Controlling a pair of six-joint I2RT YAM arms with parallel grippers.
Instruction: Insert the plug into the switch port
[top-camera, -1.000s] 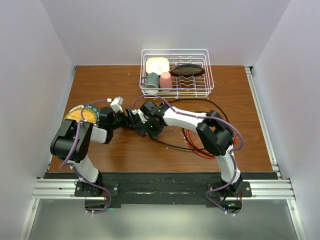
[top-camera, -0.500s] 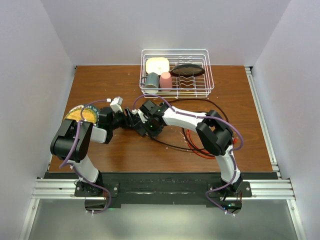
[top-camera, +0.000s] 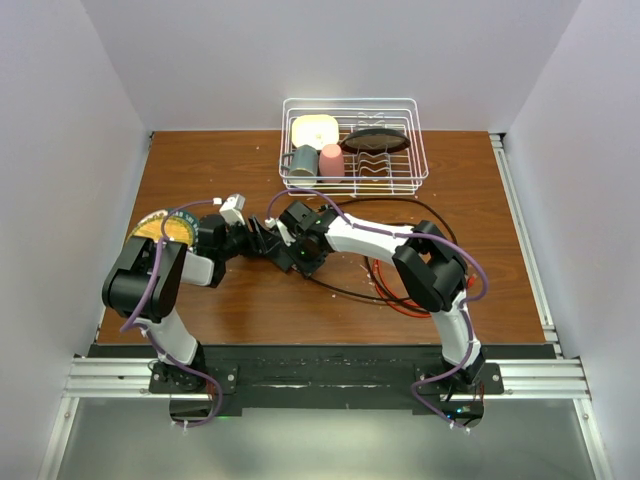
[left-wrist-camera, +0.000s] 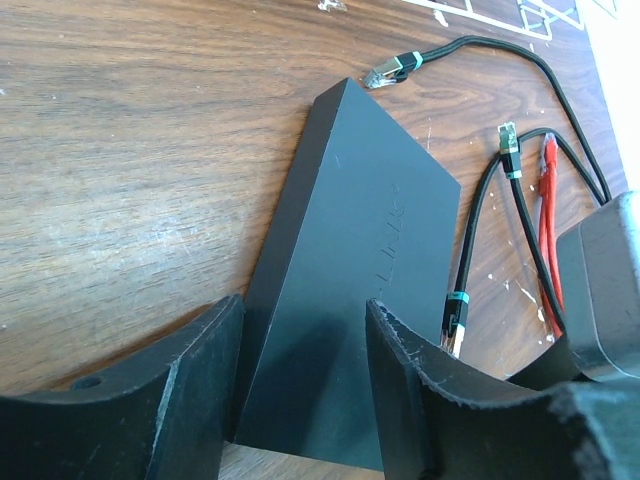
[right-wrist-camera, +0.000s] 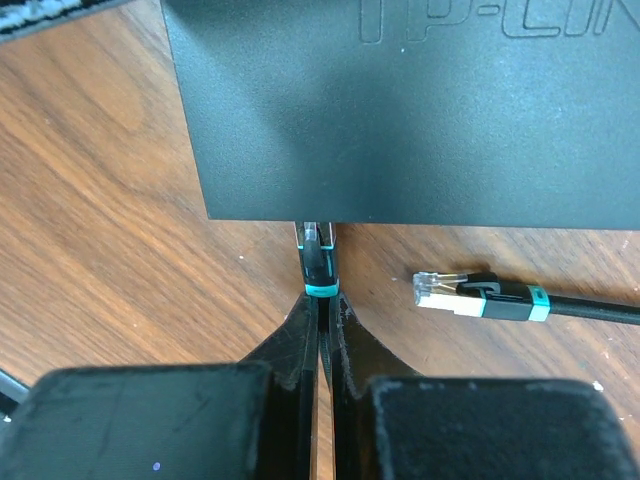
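Observation:
The switch (left-wrist-camera: 350, 260), a flat matte-black box, lies on the wooden table with its near end between my left gripper's (left-wrist-camera: 305, 400) fingers, which close on its sides. In the right wrist view the switch (right-wrist-camera: 420, 110) fills the top. My right gripper (right-wrist-camera: 322, 305) is shut on a black cable just behind its plug (right-wrist-camera: 316, 262), which has a teal band. The plug's clear tip is at the switch's edge, and its front end is hidden under that edge. In the top view the left gripper (top-camera: 258, 240) and right gripper (top-camera: 290, 248) meet mid-table and hide most of the switch.
A loose plug (right-wrist-camera: 432, 288) on a black cable lies right of the held one. More loose plugs (left-wrist-camera: 385, 70) and a red cable (left-wrist-camera: 545, 200) lie beside the switch. A wire rack (top-camera: 412, 150) with cups stands at the back. A colourful disc (top-camera: 160, 228) lies at the left.
Almost nothing differs. Both grippers stay together at the switch, and the left arm's wrist has shifted very slightly.

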